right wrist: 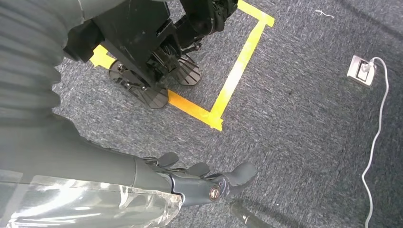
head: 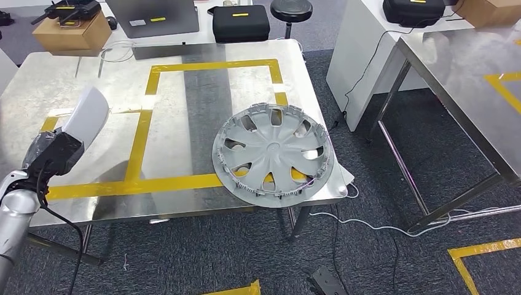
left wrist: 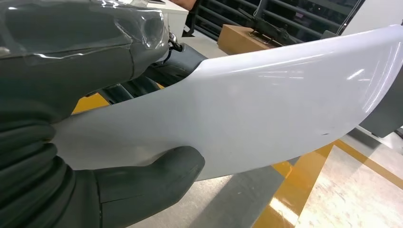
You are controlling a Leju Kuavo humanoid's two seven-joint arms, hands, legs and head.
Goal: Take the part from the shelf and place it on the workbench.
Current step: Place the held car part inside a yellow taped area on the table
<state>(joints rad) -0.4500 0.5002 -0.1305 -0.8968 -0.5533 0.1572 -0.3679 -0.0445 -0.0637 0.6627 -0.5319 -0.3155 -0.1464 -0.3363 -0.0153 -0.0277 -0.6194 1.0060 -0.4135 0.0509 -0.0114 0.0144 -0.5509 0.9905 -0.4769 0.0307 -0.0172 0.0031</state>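
Nearest you, the left hand (head: 54, 152) grips a curved, glossy white plastic panel (head: 88, 115) by its lower end, the thumb (left wrist: 157, 173) pressed on one face and the dark fingers wrapped behind. The panel stands tilted upward above the near left corner of the shiny metal workbench (head: 178, 117), over its yellow tape lines (head: 144, 135); whether it touches the surface you cannot tell. The right hand (right wrist: 204, 183) hangs beside the body above the grey carpet (right wrist: 304, 118), holding nothing, its fingers loosely apart.

Look further right along the bench and you see a round grey plastic wheel cover (head: 273, 153) lying flat at the near right corner, its edge over the bench rim. Beyond the far edge stand a brown cardboard box (head: 72, 31) and a black carrying case (head: 241, 23).
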